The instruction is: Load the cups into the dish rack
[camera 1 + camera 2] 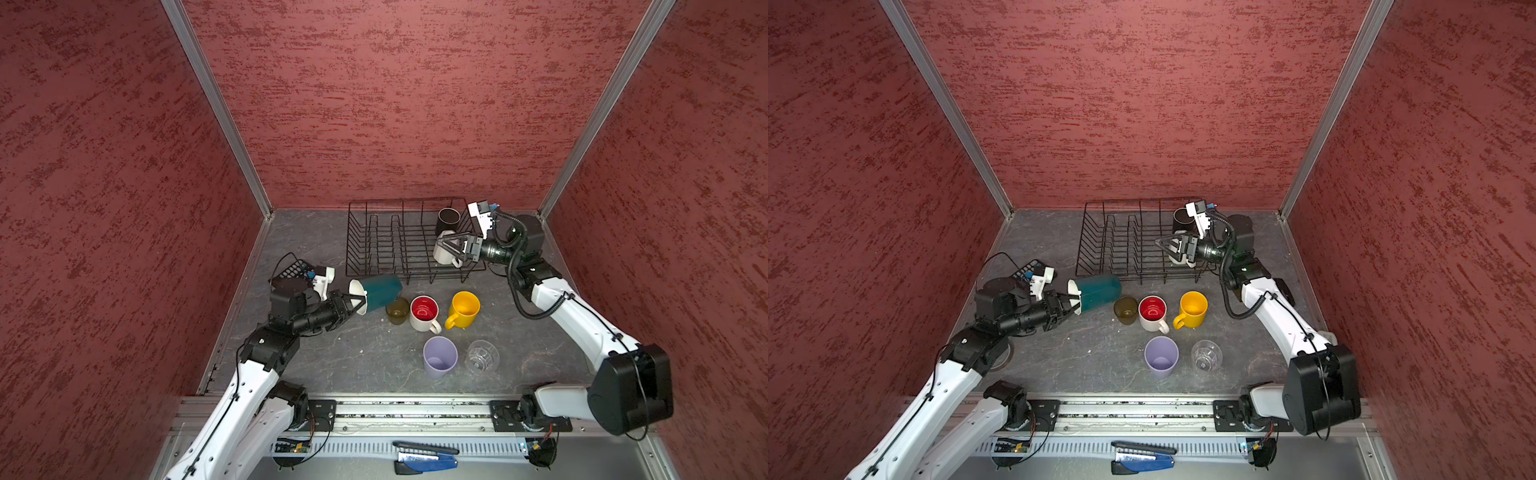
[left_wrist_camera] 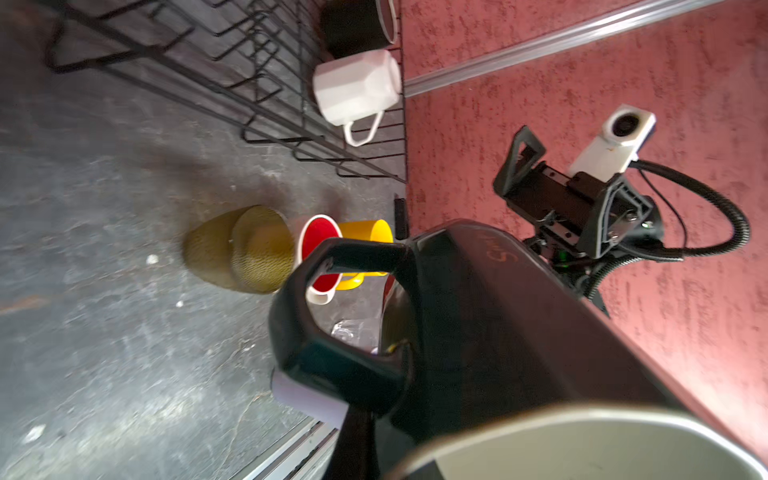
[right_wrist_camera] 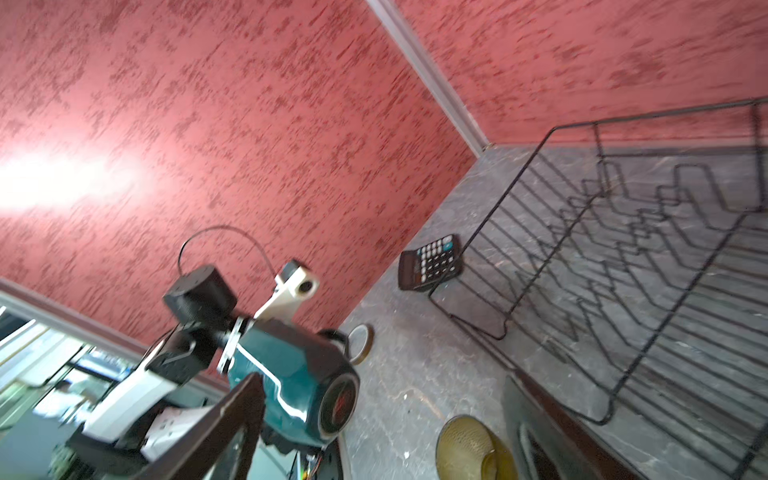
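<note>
The black wire dish rack [image 1: 407, 200] stands at the back. A black mug [image 1: 448, 218] and a white mug [image 1: 441, 255] sit in its right end. My right gripper [image 1: 442, 245] hovers open high up, well clear of the white mug, holding nothing. My left gripper [image 1: 355, 301] is shut on the rim of the teal mug [image 1: 380, 291], which is lifted on its side by the rack's front left corner. On the table in front stand an olive tumbler [image 1: 397, 311], a red-lined white mug [image 1: 424, 313], a yellow mug [image 1: 463, 309], a lavender tumbler [image 1: 439, 356] and a clear glass [image 1: 482, 355].
A black calculator [image 3: 432, 262] lies on the table left of the rack, behind my left wrist. A tape roll [image 3: 360, 338] lies near the left wall. Red walls close in three sides. A metal rail [image 1: 415, 409] runs along the front.
</note>
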Robot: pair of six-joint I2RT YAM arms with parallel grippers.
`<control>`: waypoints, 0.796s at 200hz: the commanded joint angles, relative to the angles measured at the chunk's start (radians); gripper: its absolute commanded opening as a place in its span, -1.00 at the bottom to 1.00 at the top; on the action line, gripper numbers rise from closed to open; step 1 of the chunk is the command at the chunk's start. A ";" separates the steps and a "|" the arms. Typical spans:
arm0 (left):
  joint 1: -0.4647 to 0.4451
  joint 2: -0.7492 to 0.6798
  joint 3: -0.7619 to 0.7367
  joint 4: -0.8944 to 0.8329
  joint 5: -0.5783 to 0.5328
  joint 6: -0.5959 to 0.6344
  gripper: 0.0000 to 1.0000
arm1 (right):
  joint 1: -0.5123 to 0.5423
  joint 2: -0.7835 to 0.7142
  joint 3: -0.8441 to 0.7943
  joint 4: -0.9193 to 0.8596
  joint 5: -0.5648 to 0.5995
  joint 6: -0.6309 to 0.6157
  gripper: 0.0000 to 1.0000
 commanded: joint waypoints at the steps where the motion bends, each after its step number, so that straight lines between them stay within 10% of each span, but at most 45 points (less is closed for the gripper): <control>1: 0.019 0.054 0.020 0.449 0.230 -0.015 -1.00 | 0.049 0.015 0.061 -0.083 -0.090 -0.097 0.81; 159: 0.000 0.348 0.073 0.733 0.334 -0.068 -1.00 | 0.219 0.094 0.026 0.184 -0.137 0.063 0.88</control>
